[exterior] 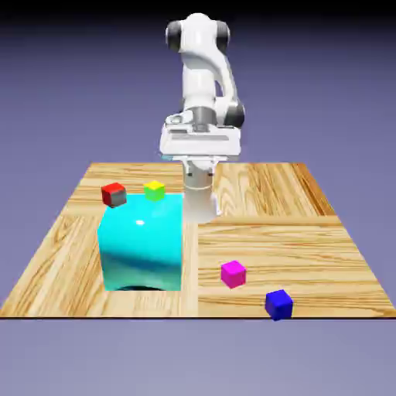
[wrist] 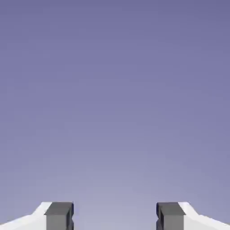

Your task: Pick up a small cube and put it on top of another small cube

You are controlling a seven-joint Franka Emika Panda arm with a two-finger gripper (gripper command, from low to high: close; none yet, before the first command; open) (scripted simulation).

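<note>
Wooden table (exterior: 267, 240): we observe magenta (exterior: 233, 274) and dark blue (exterior: 279, 305) cubes, apart; gripper fingers (wrist: 60, 215) spread, empty.

A plain blue-violet backdrop (exterior: 62, 100) darkens toward the top.

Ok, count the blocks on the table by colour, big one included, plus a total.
Dark blue cube: 1
Magenta cube: 1
Red cube: 1
Yellow-green cube: 1
Big cyan block: 1
Total: 5
</note>
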